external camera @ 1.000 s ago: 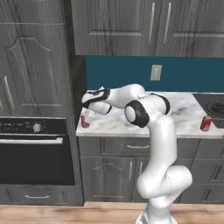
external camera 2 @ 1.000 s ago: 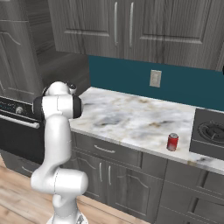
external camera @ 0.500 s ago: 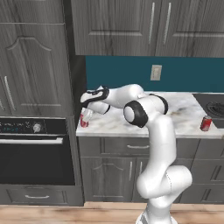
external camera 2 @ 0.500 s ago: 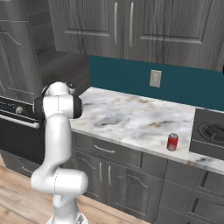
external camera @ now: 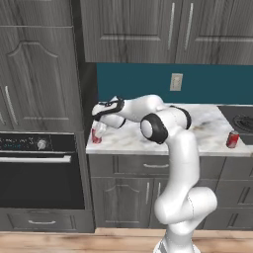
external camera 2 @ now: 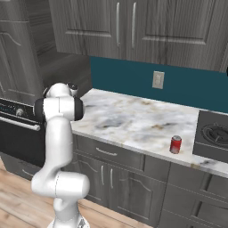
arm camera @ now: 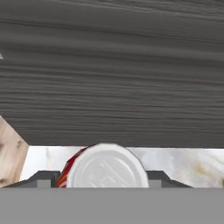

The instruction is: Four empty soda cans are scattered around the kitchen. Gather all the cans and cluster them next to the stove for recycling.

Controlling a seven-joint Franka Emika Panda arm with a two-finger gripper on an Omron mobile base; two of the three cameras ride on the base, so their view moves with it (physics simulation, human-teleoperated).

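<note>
A red soda can (external camera: 97, 134) stands at the far left end of the marble counter (external camera: 197, 136), close to the tall cabinet's side. My gripper (external camera: 100, 126) is down over it. In the hand view the silver top of the soda can (arm camera: 107, 168) fills the gap between the two dark fingertips (arm camera: 46, 177), which press against its sides, so the gripper (arm camera: 104, 177) is shut on it. A second red can (external camera: 232, 139) (external camera 2: 176, 144) stands near the counter's front edge, just left of the stove (external camera: 241, 120) (external camera 2: 214, 132).
A tall dark wood cabinet (external camera: 39, 64) (arm camera: 112, 74) rises right beside the held can. A black built-in oven (external camera: 39, 170) (external camera 2: 15, 127) sits below it. Upper cabinets (external camera: 168, 29) hang over the counter, and an outlet (external camera 2: 157, 80) is on the teal backsplash.
</note>
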